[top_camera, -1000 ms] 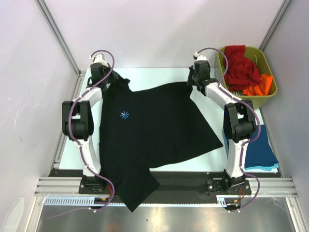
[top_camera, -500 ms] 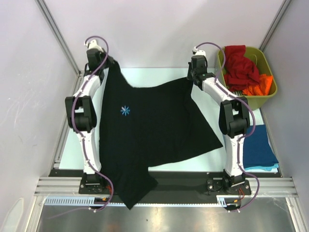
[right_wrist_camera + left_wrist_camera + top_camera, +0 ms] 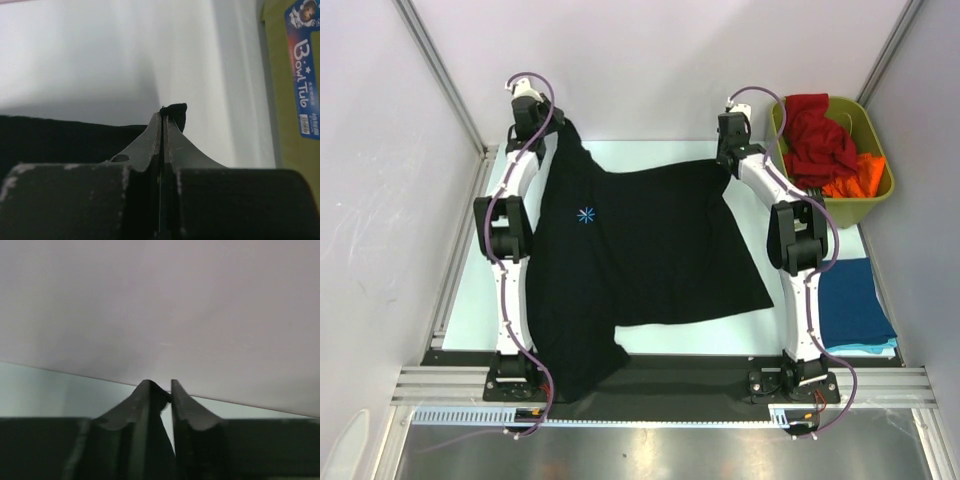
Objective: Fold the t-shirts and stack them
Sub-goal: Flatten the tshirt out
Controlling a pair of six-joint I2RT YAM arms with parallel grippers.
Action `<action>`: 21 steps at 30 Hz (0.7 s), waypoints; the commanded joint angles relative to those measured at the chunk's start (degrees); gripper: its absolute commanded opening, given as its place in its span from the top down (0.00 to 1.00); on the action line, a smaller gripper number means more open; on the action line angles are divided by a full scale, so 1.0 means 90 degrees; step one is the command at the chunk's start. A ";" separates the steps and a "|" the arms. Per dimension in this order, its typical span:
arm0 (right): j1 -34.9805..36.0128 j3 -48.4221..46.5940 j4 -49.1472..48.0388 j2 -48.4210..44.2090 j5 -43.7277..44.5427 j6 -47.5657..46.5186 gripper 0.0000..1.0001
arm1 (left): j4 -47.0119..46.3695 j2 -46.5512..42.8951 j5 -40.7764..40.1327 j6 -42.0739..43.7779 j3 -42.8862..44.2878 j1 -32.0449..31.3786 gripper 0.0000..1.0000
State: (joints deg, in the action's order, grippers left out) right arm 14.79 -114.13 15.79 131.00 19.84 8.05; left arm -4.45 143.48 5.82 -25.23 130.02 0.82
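Note:
The black t-shirt [image 3: 640, 240] with a light-blue starburst print [image 3: 586, 213] hangs spread between both arms, lifted at the far edge of the table, its lower part trailing over the near edge. My left gripper [image 3: 542, 128] is slightly open at its far left corner; black cloth [image 3: 162, 405] shows between the fingers. My right gripper [image 3: 725, 150] is shut on the far right corner; a black cloth tip [image 3: 175, 112] pokes out above the closed fingers. Red [image 3: 817, 135] and orange [image 3: 855, 175] shirts lie in the bin. A folded dark blue shirt [image 3: 855, 300] lies over a teal one [image 3: 865, 348] at the right.
The olive-green bin [image 3: 876, 205] stands at the far right corner and shows in the right wrist view [image 3: 295, 100]. White enclosure walls [image 3: 650, 60] close in on three sides. The pale table top [image 3: 470, 290] shows beside the shirt.
Both arms have stretched farther back and up, lifting the black shirt's far edge. The shirt has slid away from the near edge and hangs tauter.

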 commanded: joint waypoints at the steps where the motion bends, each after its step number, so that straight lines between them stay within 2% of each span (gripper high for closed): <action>1: -0.0041 -0.0880 0.0510 0.0258 0.0452 -0.0192 1.00 | 0.0044 -0.0083 -0.0266 0.0020 0.0544 0.0085 0.68; 2: -0.0041 -0.1019 0.0617 0.0365 0.0462 -0.0240 1.00 | 0.0200 -0.0228 -0.0363 0.0166 0.0515 0.0085 0.49; 3: -0.0032 -0.1185 0.0812 0.0415 0.0462 -0.0318 1.00 | 0.0327 -0.0336 -0.0422 0.0215 0.0476 0.0085 0.36; 4: -0.0022 -0.1477 0.0930 0.0473 0.0443 -0.0531 0.88 | 0.0444 -0.0453 -0.0510 0.0264 0.0398 0.0075 0.17; 5: -0.0002 -0.1692 0.1250 0.0609 0.0375 -0.0640 0.81 | 0.0880 -0.0763 -0.0626 0.0361 0.0262 0.0065 0.01; 7: -0.0012 -0.1792 0.1351 0.0494 0.0151 -0.0738 0.69 | 0.1536 -0.1058 -0.0959 0.0489 0.0241 0.0075 0.01; 8: -0.0012 -0.1512 0.1303 0.0339 0.0024 -0.0642 0.64 | 0.2216 -0.1233 -0.1008 0.0557 0.0106 0.0065 0.01; 9: -0.0022 -0.1499 0.1466 0.0124 -0.0035 -0.0506 0.60 | 0.2522 -0.1690 -0.1009 0.0596 -0.0060 0.0075 0.02; 10: 0.0017 -0.1567 0.1642 0.0074 -0.0123 -0.0398 0.52 | 0.2786 -0.1965 -0.0999 0.0626 -0.0322 0.0065 0.04; 11: 0.0056 -0.1645 0.1953 0.0015 -0.0201 -0.0204 0.48 | 0.3089 -0.2277 -0.0970 0.0616 -0.1176 0.0065 0.11; 12: 0.0105 -0.1655 0.2111 -0.0111 -0.0289 -0.0105 0.45 | 0.3140 -0.3102 -0.0931 0.0578 -0.1745 0.0065 0.13; 13: 0.0202 -0.1617 0.2248 -0.0180 -0.0300 0.0022 0.36 | 0.3102 -0.3506 -0.0863 0.0510 -0.2389 0.0065 0.14; 14: 0.0232 -0.1568 0.2539 -0.0258 -0.0348 0.0216 0.34 | 0.3015 -0.3955 -0.0823 0.0393 -0.3565 0.0065 0.16; 17: 0.0261 -0.1130 0.2563 -0.0619 -0.1205 0.0949 0.29 | 0.3304 -0.5227 -0.1085 0.0198 -0.5317 0.0065 0.16; 21: 0.0466 -0.0096 0.2503 -0.0942 -0.3204 0.1312 0.26 | 0.3824 -0.6185 -0.1390 -0.0272 -0.6709 0.0483 0.16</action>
State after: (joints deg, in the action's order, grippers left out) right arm 17.30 -119.35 36.82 127.46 6.11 15.18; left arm 24.49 90.50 -3.92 -24.08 77.03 1.87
